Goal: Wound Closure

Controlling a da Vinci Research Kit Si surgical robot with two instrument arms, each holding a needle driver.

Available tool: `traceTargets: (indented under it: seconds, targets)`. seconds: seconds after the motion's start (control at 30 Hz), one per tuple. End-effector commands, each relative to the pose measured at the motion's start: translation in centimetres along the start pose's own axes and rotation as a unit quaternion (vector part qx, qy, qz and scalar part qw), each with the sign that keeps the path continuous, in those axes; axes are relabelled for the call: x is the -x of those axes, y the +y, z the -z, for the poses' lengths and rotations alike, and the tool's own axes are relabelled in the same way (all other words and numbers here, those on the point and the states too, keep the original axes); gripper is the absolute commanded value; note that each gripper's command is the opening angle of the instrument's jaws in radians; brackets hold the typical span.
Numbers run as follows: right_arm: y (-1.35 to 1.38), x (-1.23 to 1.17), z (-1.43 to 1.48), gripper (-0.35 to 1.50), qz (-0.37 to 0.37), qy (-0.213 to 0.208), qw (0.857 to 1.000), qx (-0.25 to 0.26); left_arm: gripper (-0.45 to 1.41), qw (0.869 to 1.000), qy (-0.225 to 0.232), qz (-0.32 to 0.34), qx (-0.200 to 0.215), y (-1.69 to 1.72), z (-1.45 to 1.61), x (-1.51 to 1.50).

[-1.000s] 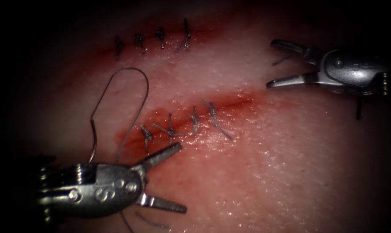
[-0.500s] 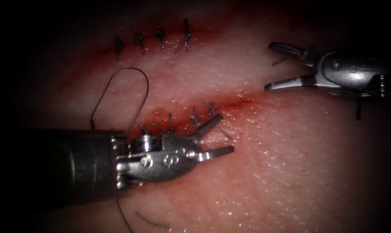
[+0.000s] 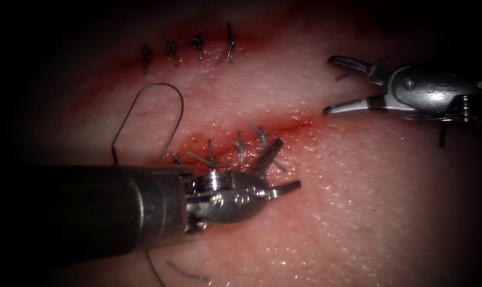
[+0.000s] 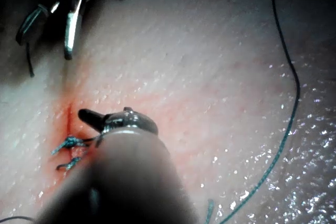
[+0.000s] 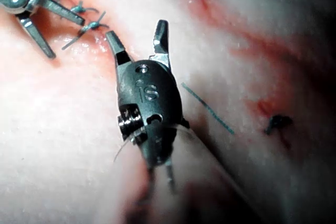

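1. The tissue [image 3: 358, 212] spans the endoscope view. Your working cut [image 3: 283, 126] runs from lower left to upper right across mid-frame. That line is its long axis, and its open, unstitched end points toward the right tool.

2. Your left tool [image 3: 283, 171] comes in from the lower left along a heavy shaft. It has moved right over the last second and now sits on the stitch row. Its jaws are spread and hold nothing. One tip rests by the rightmost stitch [image 3: 260, 136] and the other lies just below the cut. My guess is that it is there to work at that last stitch or its loose tail.

3. Your right tool [image 3: 334, 85] hovers at the upper right, well clear of the left one and just beyond the cut's open end. Its jaws are spread wide and empty, and it has hardly shifted. A short cut end [image 3: 347, 74] lies beside its upper jaw. It looks parked, waiting its turn.

4. The thread [image 3: 161, 93] makes a tall loop in the left half of the frame. It rises from beside the leftmost stitch, arches over, and drops behind the left shaft. Neither tool holds it, so it lies slack on the surface.

5. A second, finished stitch row [image 3: 188, 50] sits at the upper left, roughly parallel to your cut.

6. I cannot pick out the needle.
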State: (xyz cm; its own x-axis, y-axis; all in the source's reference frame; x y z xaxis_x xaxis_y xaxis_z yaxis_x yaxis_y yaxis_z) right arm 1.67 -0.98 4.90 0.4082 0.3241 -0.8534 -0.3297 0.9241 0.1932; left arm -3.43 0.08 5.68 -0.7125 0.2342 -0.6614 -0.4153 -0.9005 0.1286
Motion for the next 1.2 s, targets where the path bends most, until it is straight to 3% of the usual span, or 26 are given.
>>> traceTargets:
  seconds: [0.03, 0.2, 0.67, 1.2]
  targets:
    - [-0.05, 0.04, -0.09, 0.96, 0.0, 0.001, 1.0, -0.001, 0.47, 1.0, 0.0, -0.003, 0.0, 0.09, -0.07, 0.01]
    - [-0.05, 0.06, -0.1, 0.96, 0.001, -0.001, 1.0, -0.001, 0.32, 1.0, 0.0, -0.024, -0.004, 0.13, -0.11, 0.02]
    - [-0.06, 0.07, -0.1, 0.95, 0.002, -0.002, 1.0, -0.002, 0.37, 0.999, -0.012, -0.033, -0.006, 0.07, -0.16, 0.17]
    - [-0.07, 0.07, -0.11, 0.93, 0.002, -0.002, 1.0, -0.002, 0.42, 0.998, -0.008, -0.061, 0.002, 0.15, -0.09, 0.12]
